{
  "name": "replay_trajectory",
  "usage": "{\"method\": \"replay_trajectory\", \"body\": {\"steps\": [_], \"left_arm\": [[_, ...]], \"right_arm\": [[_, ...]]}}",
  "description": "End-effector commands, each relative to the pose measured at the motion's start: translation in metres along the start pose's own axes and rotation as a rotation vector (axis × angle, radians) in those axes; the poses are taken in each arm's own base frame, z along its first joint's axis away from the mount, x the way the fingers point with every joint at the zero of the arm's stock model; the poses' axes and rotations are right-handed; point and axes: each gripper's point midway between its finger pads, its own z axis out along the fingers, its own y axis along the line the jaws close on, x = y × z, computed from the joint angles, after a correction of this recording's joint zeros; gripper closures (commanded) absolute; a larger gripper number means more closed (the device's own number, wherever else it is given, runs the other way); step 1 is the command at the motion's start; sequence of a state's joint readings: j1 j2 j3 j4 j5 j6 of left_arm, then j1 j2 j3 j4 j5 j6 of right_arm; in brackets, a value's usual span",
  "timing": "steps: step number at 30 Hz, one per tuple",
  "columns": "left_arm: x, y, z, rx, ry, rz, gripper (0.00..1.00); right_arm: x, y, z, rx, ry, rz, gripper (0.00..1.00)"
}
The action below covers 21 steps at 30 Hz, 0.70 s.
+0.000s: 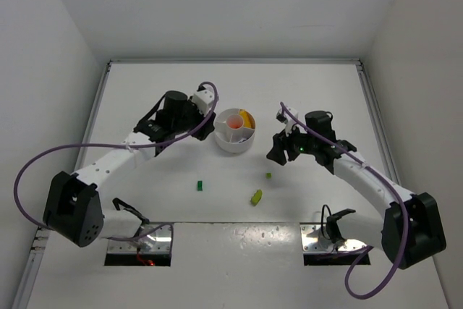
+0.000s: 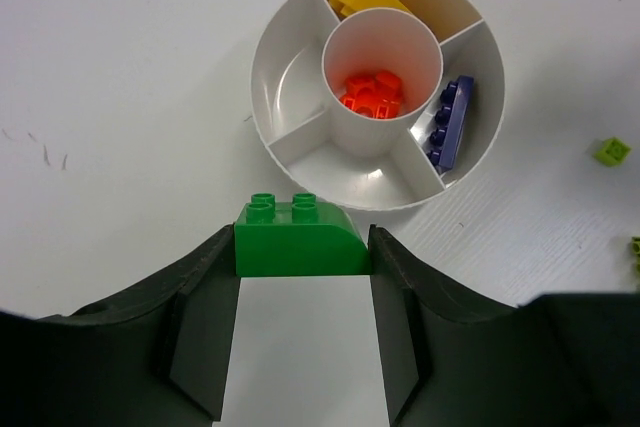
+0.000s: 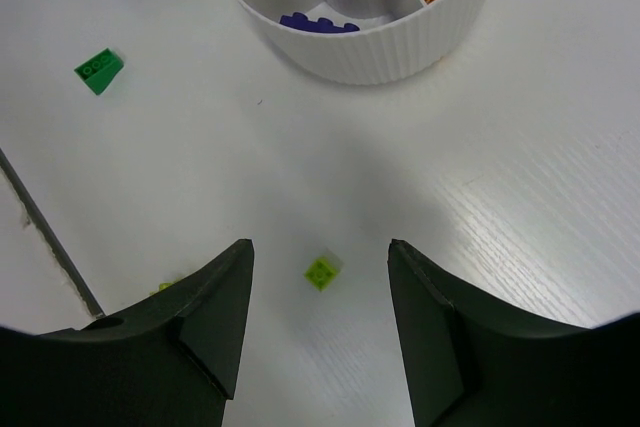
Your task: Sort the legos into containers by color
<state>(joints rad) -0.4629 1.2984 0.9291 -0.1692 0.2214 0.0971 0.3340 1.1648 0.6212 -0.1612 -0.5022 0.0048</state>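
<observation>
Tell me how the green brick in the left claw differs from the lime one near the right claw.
The green brick is deep green, the lime brick pale yellow-green. The green brick is clamped between the fingers of the left gripper; the lime brick lies loose on the table near the open right gripper. Both are outside the dish.

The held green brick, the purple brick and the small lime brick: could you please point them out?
green brick (image 2: pixel 300 247), left wrist view, front face.
purple brick (image 2: pixel 447 127), left wrist view, studded top.
lime brick (image 3: pixel 321 272), right wrist view, top centre.
</observation>
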Motion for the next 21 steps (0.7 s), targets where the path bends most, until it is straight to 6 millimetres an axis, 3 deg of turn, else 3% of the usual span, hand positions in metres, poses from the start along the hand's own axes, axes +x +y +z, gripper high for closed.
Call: {"method": "replay_trajectory", "body": {"steps": [1,9,11,16,21], "left_arm": [[-0.038,0.004,0.000,0.010,-0.098,0.029,0.71],[-0.036,0.033,0.036,0.017,-0.010,-0.031,0.72],[-0.046,0.039,0.040,0.006,-0.026,-0.067,0.72],[-0.053,0.032,0.057,0.064,-0.031,-0.151,0.72],[-0.055,0.027,0.061,0.174,-0.039,-0.254,0.73]], "right_arm": [[-0.023,0.002,0.001,-0.023,-0.071,-0.019,0.43],[-0.020,0.003,0.003,-0.034,-0.062,-0.002,0.43],[-0.020,0.003,0.003,-0.034,-0.062,-0.002,0.43],[-0.016,0.003,0.004,-0.036,-0.046,0.008,0.43],[-0.014,0.002,0.006,-0.037,-0.039,0.012,0.43]]}}
